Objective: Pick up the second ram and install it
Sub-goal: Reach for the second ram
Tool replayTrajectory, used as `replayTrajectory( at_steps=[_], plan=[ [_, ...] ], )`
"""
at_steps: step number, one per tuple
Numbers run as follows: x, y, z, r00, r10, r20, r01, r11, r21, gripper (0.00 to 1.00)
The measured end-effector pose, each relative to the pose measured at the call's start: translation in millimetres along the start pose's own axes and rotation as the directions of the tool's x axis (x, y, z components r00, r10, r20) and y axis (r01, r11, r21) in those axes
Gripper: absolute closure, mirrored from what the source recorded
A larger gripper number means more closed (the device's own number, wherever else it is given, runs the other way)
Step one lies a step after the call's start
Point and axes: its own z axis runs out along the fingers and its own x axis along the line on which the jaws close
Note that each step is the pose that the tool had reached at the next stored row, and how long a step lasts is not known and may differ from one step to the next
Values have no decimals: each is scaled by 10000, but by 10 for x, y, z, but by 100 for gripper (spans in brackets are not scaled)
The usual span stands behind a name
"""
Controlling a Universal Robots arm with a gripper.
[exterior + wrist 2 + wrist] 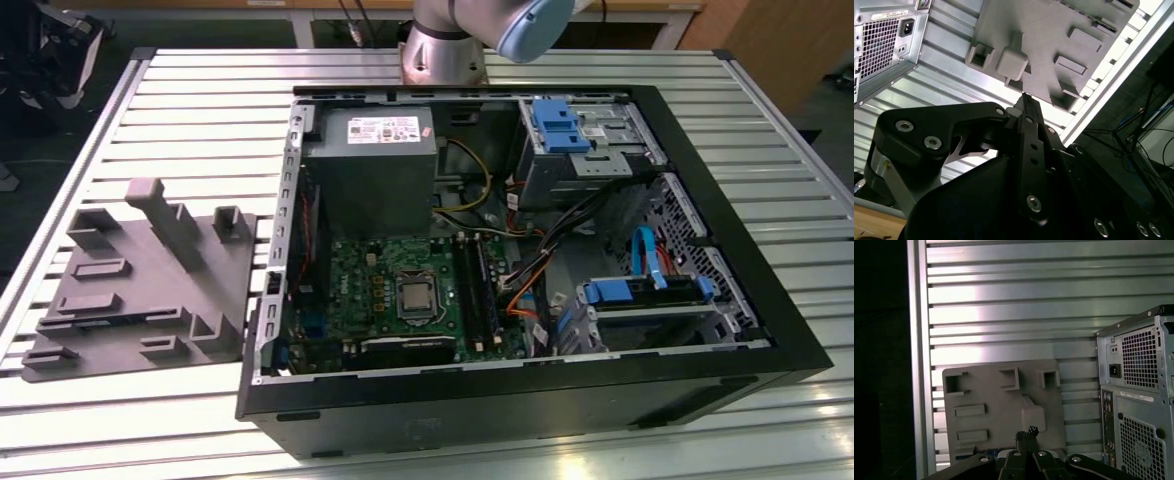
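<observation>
We judge the second ram [998,453], a thin dark grey-green memory stick, to be the blue-green sliver lying on the flat grey plastic tray with raised blocks [140,285], though the gripper's linkage hides most of it and we cannot be sure. The black two-fingered gripper [1026,432] hangs high above that tray with its fingers pressed together and nothing between them. A stick like this should be light, stiff and thin. It is fragile at its chips and contact edge and smooth on its faces, so we would grasp it by the two long flat faces near the middle, gently and squarely. To the exterior view's right of the tray lies the open black metal computer case [534,405]. Inside it are the large green motherboard [360,270] with its square silver chip [416,297] and the long dark memory slots [477,285] just beside that chip. Orange and blue cables [534,275] crowd the slots' far side, and the grey boxy power supply [367,180] stands close by. The tray's upright blocks and the case wall stand between the tray and the slots.
</observation>
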Motion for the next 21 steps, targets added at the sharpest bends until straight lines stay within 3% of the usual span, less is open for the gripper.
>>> replayTrajectory(
  at_steps=[21],
  plan=[
    [46,-30,2,10000,0,0,0,10000,-1,89]
  ],
)
